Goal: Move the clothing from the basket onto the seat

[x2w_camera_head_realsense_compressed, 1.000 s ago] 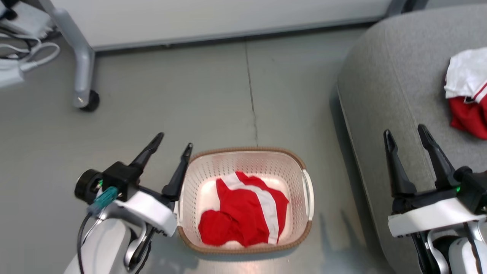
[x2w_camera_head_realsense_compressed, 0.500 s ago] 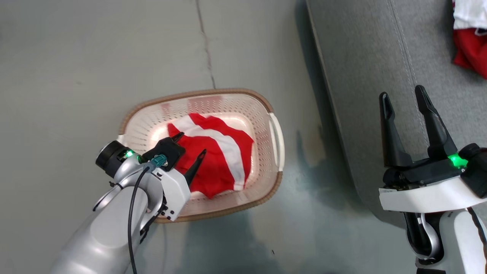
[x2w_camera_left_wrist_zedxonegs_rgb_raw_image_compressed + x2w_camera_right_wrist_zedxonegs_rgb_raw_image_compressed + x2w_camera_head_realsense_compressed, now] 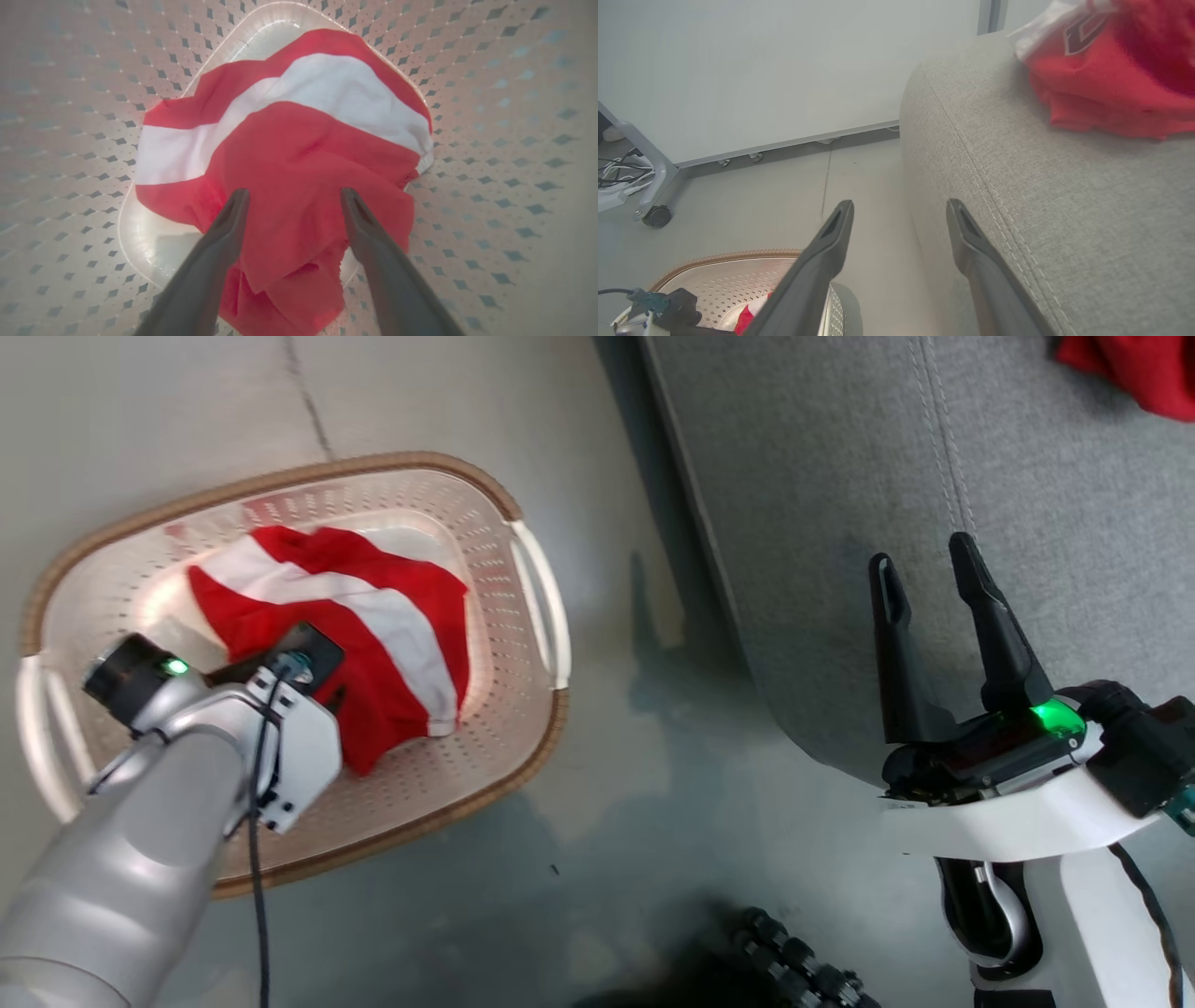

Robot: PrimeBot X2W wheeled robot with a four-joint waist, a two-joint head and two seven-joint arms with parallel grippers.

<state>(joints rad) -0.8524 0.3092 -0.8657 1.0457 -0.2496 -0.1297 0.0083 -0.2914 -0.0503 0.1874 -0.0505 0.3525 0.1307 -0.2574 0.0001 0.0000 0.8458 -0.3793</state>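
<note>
Currently the left end effector (image 3: 294,193) is down inside the basket (image 3: 495,653), jaws open over the red-and-white clothing (image 3: 299,135), nothing gripped.
Right end effector (image 3: 922,553) is open and empty, right of head view, over the seat (image 3: 822,457) edge. Basket is on the floor at left, beside the seat. Another red garment (image 3: 1106,79) lies on the seat, upper right. Risks: pinching only a thin top fold so the cloth slips on lift; going too deep jams the fingers on the basket bottom or drags it. Dark lettering on that garment is cropped, unreadable.
</note>
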